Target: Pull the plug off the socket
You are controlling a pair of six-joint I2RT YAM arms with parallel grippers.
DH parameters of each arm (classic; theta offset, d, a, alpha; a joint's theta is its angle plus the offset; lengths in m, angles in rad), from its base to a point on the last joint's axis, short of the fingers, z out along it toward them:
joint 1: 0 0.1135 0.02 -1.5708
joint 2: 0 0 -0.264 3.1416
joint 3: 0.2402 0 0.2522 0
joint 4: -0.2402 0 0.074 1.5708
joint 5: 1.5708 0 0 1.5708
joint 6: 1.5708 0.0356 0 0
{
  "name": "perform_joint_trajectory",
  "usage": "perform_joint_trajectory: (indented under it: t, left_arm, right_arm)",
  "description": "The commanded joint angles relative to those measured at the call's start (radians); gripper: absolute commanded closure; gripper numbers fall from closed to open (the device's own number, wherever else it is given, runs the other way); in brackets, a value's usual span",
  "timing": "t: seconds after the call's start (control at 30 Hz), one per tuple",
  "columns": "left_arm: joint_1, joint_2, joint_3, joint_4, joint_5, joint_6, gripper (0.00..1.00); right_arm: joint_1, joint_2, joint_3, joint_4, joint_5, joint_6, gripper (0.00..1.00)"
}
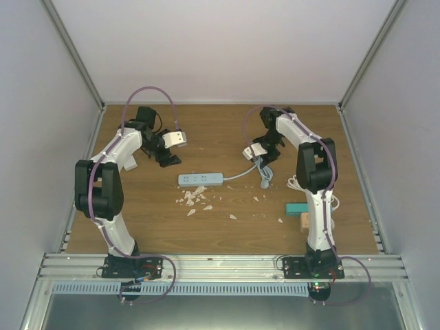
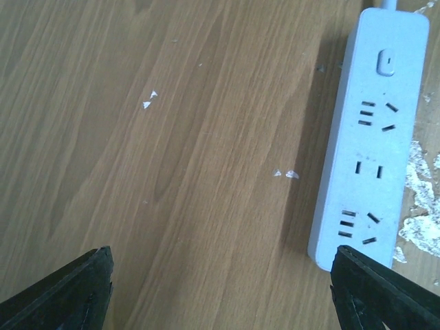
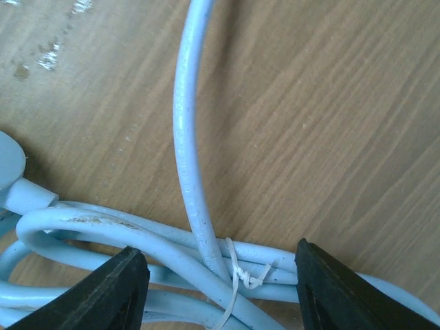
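Jaws on your left arm stand wide apart with nothing between them, hanging over bare tabletop [image 1: 137, 220] just left of the strip [image 1: 201, 179]. In your left wrist view both black fingers [image 2: 62, 289] sit at the bottom corners, and the strip's end lies right beside the right-hand one. You can see the strip lying flat along the right side of that view, its switch [image 2: 386, 63] at the far end and three socket groups facing up, none holding a plug. White flakes [image 1: 194, 198] are scattered on the wood just in front of the strip.

From the strip's right end its pale cable [image 1: 237, 174] runs toward your right arm and gathers into a bundle [image 3: 103, 234] bound by a thin white tie [image 3: 237, 275].

Your right jaws are apart too. They straddle that bundle, one finger [image 3: 110, 292] on each side, with one strand rising between them. You cannot tell from the wrist view whether the pads press on the cable.

The plug [image 1: 265, 182] lies on the tabletop by the bundle, right of the strip and apart from it.

Farther right, near the arm's base, you have a teal block [image 1: 298, 207] and a wooden block [image 1: 304, 221] just beside each other.
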State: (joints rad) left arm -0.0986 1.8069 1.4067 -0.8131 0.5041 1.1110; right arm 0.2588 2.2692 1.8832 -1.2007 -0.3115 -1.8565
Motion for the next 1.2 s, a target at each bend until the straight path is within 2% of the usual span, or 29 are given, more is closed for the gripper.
perform_joint_trajectory:
  t: [0.0,0.27,0.4,0.87,1.17]
  left_arm:
    - [-0.006,-0.032,-0.025,0.085,-0.030,-0.024,0.13]
    - [-0.007,-0.019,-0.018,0.107,-0.040,-0.035,0.13]
    - [-0.008,0.005,0.008,0.108,-0.025,-0.052,0.13]
    - [-0.047,0.077,0.100,0.108,-0.009,-0.069,0.14]
    - [-0.074,0.106,0.131,0.117,-0.004,-0.090,0.14]
  right_arm:
    - [-0.025,0.111,0.083,0.037,0.075,0.042,0.47]
    - [-0.095,0.125,0.093,0.066,0.093,0.128,0.72]
    - [-0.141,0.115,0.090,0.076,0.099,0.182,0.79]
    - [-0.390,0.024,-0.079,0.198,0.137,0.273,0.81]
    - [-0.543,0.022,-0.118,0.273,0.191,0.248,0.80]
